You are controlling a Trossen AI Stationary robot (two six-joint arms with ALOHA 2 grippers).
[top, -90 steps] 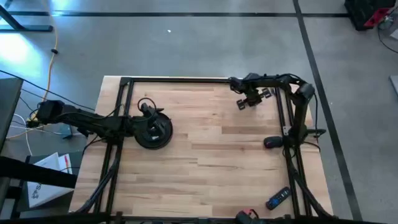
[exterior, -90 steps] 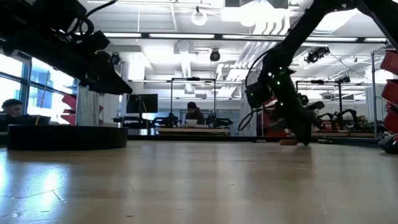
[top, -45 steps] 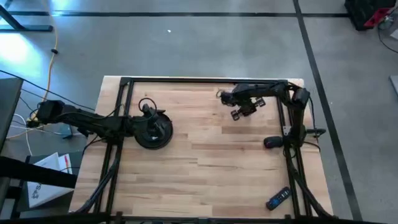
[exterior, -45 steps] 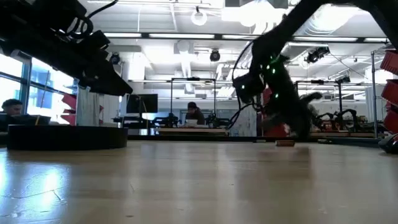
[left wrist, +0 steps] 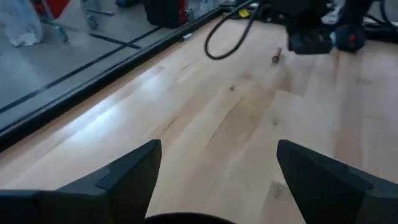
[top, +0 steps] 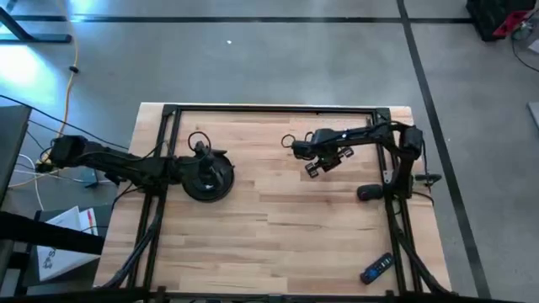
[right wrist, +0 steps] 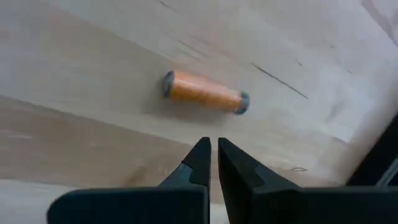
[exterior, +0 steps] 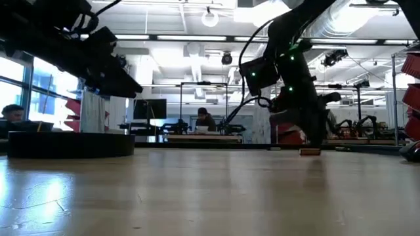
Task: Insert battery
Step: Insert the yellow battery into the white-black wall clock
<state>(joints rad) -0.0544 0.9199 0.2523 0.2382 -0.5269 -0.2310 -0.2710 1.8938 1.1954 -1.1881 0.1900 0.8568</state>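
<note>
Right wrist view shows the right gripper (right wrist: 214, 163) with its two dark fingers nearly closed, holding nothing. Just beyond the tips, the orange cylindrical battery (right wrist: 205, 91) lies flat on the light wooden table (right wrist: 74, 68). The left gripper (left wrist: 217, 171) waits open above the round black dish (top: 209, 177).

The wooden table (top: 278, 219) carries an orange battery (right wrist: 204, 92), a round black dish (top: 209, 178) and a remote (top: 376, 268).

Overhead and table-level views share the table (top: 278, 210); wrist cameras look close.
</note>
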